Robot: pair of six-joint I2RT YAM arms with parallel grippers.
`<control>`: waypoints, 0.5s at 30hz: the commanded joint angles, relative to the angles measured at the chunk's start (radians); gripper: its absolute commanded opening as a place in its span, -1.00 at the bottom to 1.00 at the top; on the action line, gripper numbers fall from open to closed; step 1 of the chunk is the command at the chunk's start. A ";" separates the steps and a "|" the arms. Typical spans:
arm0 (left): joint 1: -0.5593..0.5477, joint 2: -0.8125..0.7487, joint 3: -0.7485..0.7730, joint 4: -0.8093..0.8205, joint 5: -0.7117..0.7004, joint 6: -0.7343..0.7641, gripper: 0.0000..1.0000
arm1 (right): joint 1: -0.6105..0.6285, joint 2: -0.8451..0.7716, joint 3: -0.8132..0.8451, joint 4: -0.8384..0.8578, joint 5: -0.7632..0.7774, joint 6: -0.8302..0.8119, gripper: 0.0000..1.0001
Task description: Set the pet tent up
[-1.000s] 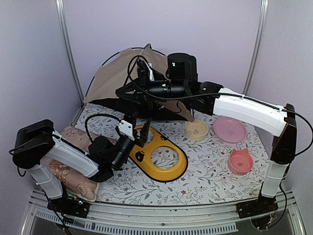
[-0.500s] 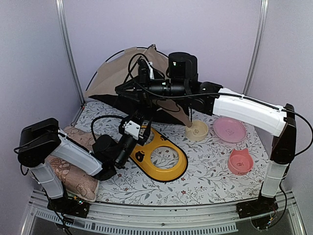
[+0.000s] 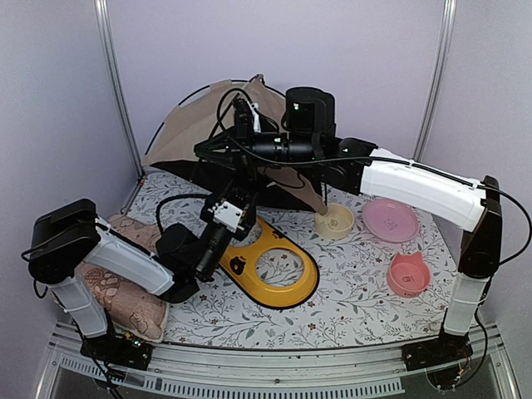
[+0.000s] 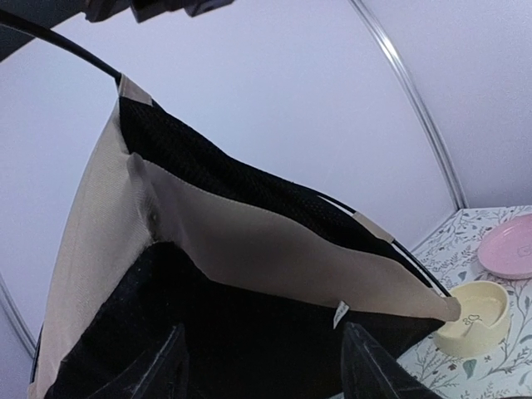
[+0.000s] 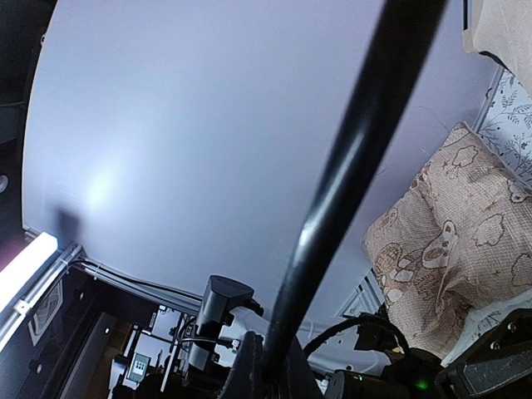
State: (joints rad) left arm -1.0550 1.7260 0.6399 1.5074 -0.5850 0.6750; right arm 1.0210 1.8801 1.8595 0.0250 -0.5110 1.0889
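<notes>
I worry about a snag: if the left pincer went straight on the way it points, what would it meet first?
Most likely the pet tent: the open left pincer faces its dark inside, just below the tan flap. How near is hard to judge.

Pet tent point(image 4: 249, 249) (dark lining), cream bowl point(image 4: 474, 320), end effector point(image 4: 264, 342) jaws apart

From above and behind the arm bases, the overhead camera looks down across the whole table point(image 3: 357, 299) to the back wall. The left wrist camera sits low and close before the tent point(image 4: 249, 249), tilted up toward that wall, and catches the cream bowl point(image 4: 475, 314) and pink plate point(image 4: 509, 248) that the overhead view also shows. The right wrist camera peers along the pole point(image 5: 349, 174) at close range, sharing the cushion point(image 5: 449, 241) with the overhead view.
</notes>
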 commanded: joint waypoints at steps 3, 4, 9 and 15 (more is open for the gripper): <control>0.037 -0.033 0.040 0.312 -0.006 0.061 0.27 | 0.004 0.011 0.042 0.075 -0.008 -0.030 -1.00; 0.042 -0.034 0.044 0.313 -0.004 0.067 0.27 | 0.004 0.010 0.041 0.075 -0.007 -0.030 -1.00; 0.057 -0.038 0.056 0.313 0.002 0.082 0.26 | 0.004 0.011 0.041 0.072 -0.007 -0.030 -1.00; 0.073 -0.030 0.079 0.313 0.012 0.101 0.25 | 0.003 0.014 0.042 0.073 -0.009 -0.026 -1.00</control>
State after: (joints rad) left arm -1.0027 1.7126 0.6880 1.5078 -0.5861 0.7452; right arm 1.0210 1.8835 1.8595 0.0261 -0.5114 1.0893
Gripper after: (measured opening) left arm 0.629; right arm 0.047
